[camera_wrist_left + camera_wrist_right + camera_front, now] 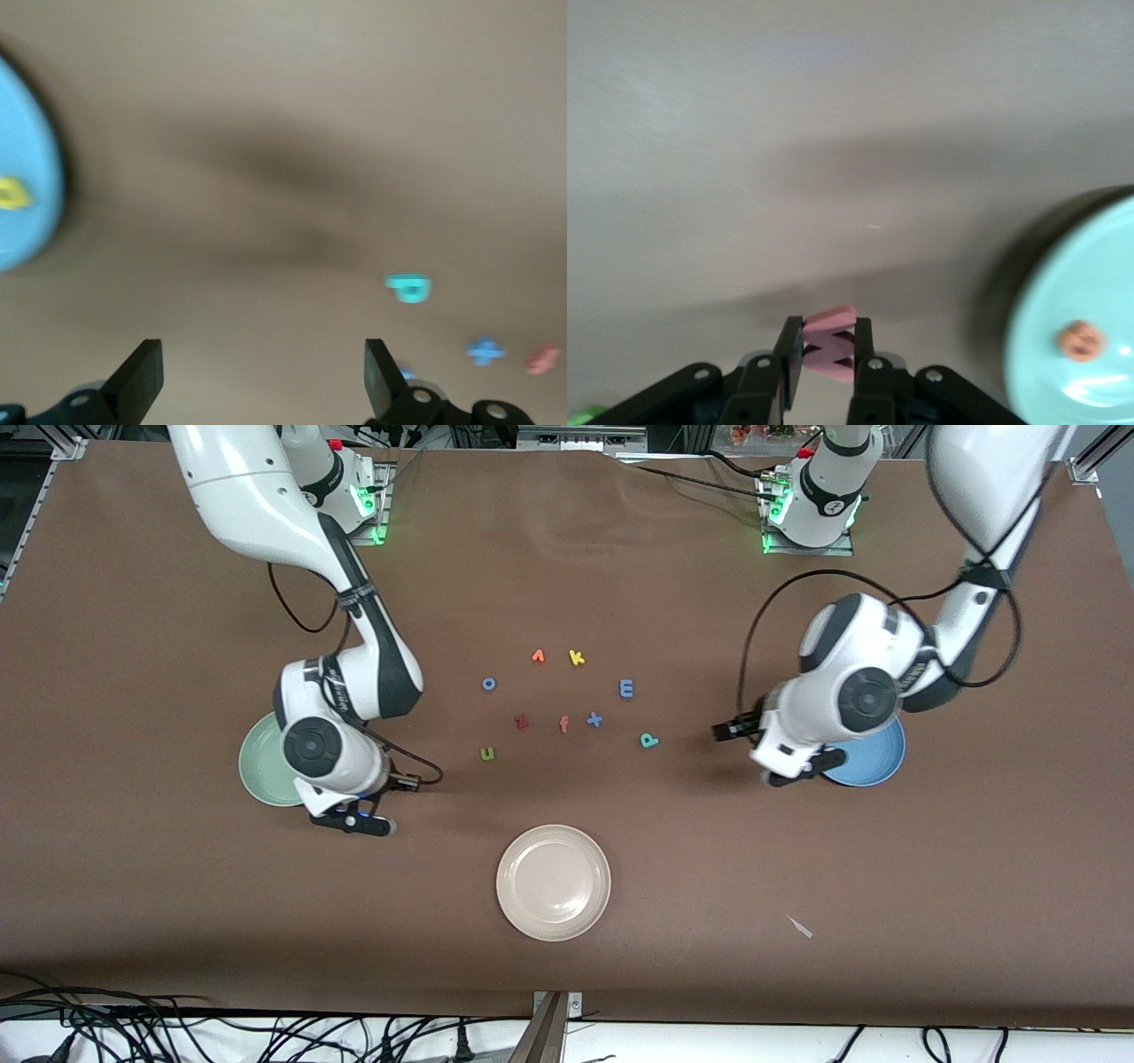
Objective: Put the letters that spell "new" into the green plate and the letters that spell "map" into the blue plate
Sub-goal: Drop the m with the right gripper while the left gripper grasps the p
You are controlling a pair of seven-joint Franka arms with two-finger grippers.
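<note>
Green plate (259, 766) lies at the right arm's end, half hidden under that arm; an orange "e" (1082, 340) rests in it. Right gripper (828, 367), beside the plate's rim, pinches the pink "w" (829, 343). Green "n" (487, 754), lilac "m" (626, 688) and teal "p" (649, 740) lie mid-table. Left gripper (263, 372), fingers spread wide and holding nothing, hangs beside the partly covered blue plate (877, 766), a blurred yellow letter (12, 194) inside.

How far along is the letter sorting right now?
Done: orange "e" lies in the green plate, yellow "a" in the blue plate. In hand: right claw grips the pink "w" beside the green plate. Left claw is open, empty. Left: green "n", lilac "m", teal "p".
</note>
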